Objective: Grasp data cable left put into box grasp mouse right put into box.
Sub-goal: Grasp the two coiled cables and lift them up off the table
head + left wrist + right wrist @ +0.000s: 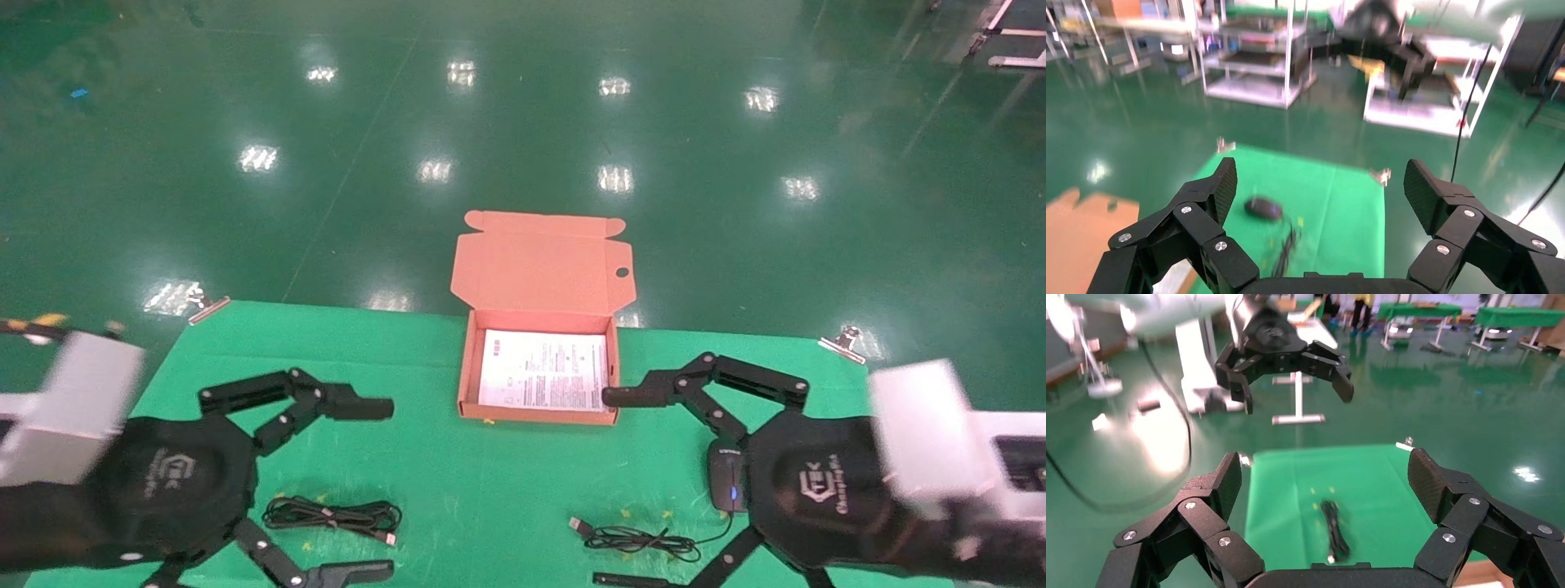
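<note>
Mouse [727, 476]: you see only its left part; the right gripper [611, 488] covers the rest.
Right gripper's near finger: cut off by the head view's lower edge.
Box [1083, 236]: blurred, cropped in your left wrist view.

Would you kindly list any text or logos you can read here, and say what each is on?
"TEK": white logo on the back of the left gripper housing; the smaller line beside it is too blurred to read.
"TEK": same logo on the right gripper housing.
Printed sheet in the box: too small to read.
</note>
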Robot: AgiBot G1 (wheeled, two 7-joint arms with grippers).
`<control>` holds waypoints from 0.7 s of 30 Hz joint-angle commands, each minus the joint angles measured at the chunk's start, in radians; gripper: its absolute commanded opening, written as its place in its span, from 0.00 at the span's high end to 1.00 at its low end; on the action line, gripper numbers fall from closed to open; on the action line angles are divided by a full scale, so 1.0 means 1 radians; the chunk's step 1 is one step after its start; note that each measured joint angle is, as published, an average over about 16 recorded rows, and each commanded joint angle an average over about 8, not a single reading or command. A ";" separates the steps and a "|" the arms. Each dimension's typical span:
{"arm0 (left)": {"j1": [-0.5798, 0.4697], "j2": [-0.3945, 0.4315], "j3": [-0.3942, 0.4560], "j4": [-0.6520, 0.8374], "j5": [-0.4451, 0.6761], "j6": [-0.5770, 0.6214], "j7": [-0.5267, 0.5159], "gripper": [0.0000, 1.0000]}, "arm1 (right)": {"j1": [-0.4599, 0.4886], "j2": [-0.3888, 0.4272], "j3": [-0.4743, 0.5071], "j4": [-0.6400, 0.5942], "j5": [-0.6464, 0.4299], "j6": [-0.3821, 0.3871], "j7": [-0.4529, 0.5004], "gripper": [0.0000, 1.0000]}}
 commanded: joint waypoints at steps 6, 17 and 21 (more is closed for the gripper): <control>-0.136 0.029 0.113 0.039 0.224 0.042 -0.028 0.00 | 0.171 -0.035 -0.106 0.035 -0.266 -0.043 -0.135 0.00; -0.357 0.171 0.391 0.094 0.700 0.026 0.013 0.00 | 0.327 -0.140 -0.399 0.042 -0.732 0.000 -0.387 0.00; -0.365 0.214 0.451 0.114 0.845 -0.027 0.036 0.00 | 0.297 -0.176 -0.454 0.037 -0.854 0.054 -0.401 0.00</control>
